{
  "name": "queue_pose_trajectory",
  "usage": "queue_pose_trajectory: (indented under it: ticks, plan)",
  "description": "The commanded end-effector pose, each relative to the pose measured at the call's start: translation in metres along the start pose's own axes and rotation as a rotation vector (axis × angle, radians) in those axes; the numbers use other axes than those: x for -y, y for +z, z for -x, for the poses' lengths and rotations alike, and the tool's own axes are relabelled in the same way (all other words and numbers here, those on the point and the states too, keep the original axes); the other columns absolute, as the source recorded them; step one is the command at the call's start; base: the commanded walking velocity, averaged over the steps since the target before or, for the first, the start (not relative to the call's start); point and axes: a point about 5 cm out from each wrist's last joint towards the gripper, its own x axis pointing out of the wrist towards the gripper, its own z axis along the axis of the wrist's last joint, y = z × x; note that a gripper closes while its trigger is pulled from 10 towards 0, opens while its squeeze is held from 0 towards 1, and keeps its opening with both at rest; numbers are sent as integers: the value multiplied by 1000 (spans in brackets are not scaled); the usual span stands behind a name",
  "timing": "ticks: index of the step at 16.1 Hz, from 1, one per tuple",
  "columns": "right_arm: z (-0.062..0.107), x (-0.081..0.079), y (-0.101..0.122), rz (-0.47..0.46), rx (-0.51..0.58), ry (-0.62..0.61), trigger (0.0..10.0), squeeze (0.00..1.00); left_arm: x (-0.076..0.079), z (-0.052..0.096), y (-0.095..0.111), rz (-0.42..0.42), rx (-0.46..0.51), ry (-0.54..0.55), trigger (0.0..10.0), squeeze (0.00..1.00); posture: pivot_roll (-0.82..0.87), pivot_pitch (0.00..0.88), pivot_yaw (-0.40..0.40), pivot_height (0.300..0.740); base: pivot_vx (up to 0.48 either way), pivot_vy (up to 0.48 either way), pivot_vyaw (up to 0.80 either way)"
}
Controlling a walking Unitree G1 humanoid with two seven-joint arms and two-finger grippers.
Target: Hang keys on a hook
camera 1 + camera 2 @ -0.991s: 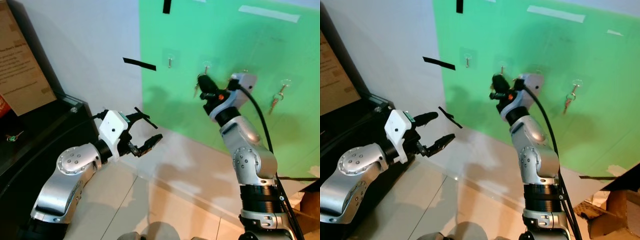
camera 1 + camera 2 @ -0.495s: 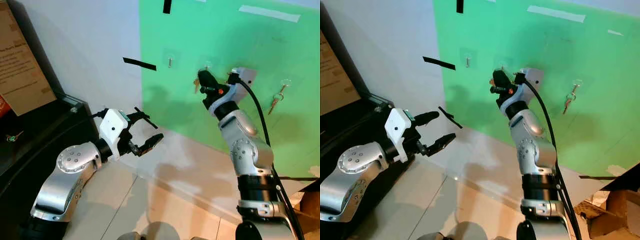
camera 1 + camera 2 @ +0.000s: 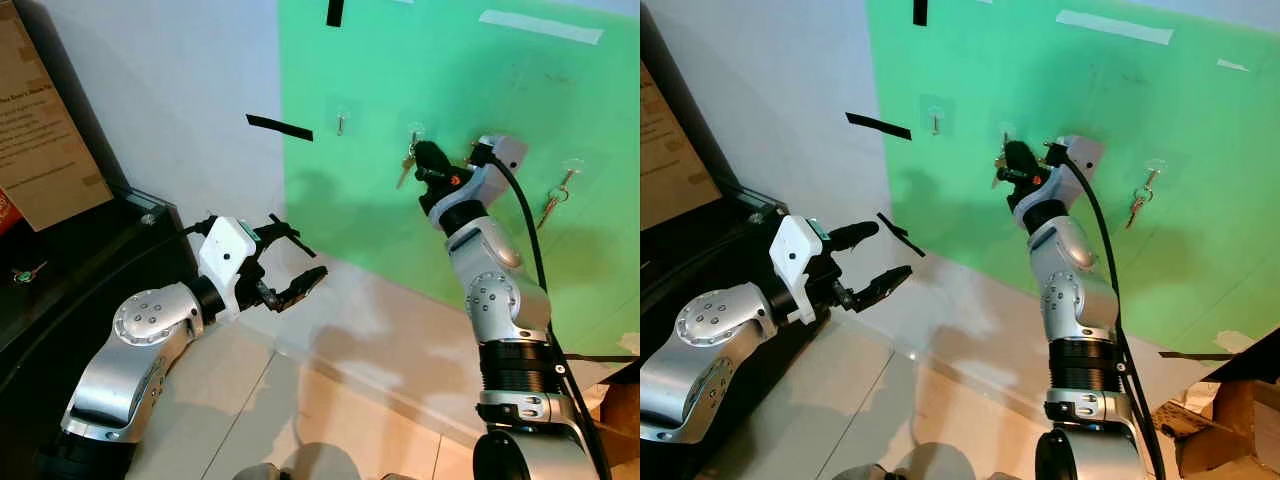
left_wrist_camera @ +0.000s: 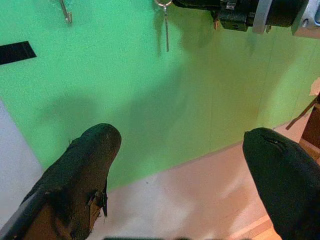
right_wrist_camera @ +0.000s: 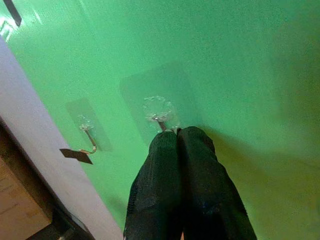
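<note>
Here, in the left eye view, we see our right gripper point(image 3: 424, 157) raised against the bright green wall panel point(image 3: 520, 90), its fingers pressed together at the small clear adhesive hook point(image 3: 414, 131), where a small metal key point(image 3: 405, 167) dangles. Our left gripper point(image 3: 290, 262) hovers with fingers spread apart. From the left wrist, the key point(image 4: 165, 30) hangs off its ring. From the right wrist, the closed fingertips point(image 5: 179, 137) touch the hook point(image 5: 159, 116).

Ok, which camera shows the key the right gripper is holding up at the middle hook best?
The left wrist view: the key hangs in profile beside the right gripper. Both eye views show it small at the fingertips; the right wrist view's shut fingers cover it.
</note>
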Motion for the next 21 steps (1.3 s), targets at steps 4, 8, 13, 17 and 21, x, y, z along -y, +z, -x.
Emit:
queue_pose_trajectory:
  ticks: [4, 8, 13, 17, 21]
  plan:
    - [3, -2, -10, 28, -52, 19, 10000, 0, 0, -3, 4, -19, 8, -19, 10000, 0, 8, 0, 11, 740, 0, 0, 0]
    - [2, -9, -14, 42, -71, 60, 10000, 0, 1, -3, 5, -22, 12, -16, 10000, 0, 14, 0, 2, 740, 0, 0, 0]
    - [3, -2, -23, 61, -117, 19, 10000, 1000, -1, -3, 12, 7, 73, 20, 10000, 0, 23, 0, -13, 740, 0, 0, 0]
    - [7, -1, -27, 55, -124, 16, 10000, 1000, -4, -6, 26, 49, 161, 30, 10000, 0, 22, 0, -16, 740, 0, 0, 0]
    - [24, -1, -23, 64, -69, 54, 10000, 1000, -11, -2, 12, 28, 85, 133, 10000, 0, 18, 0, -20, 740, 0, 0, 0]
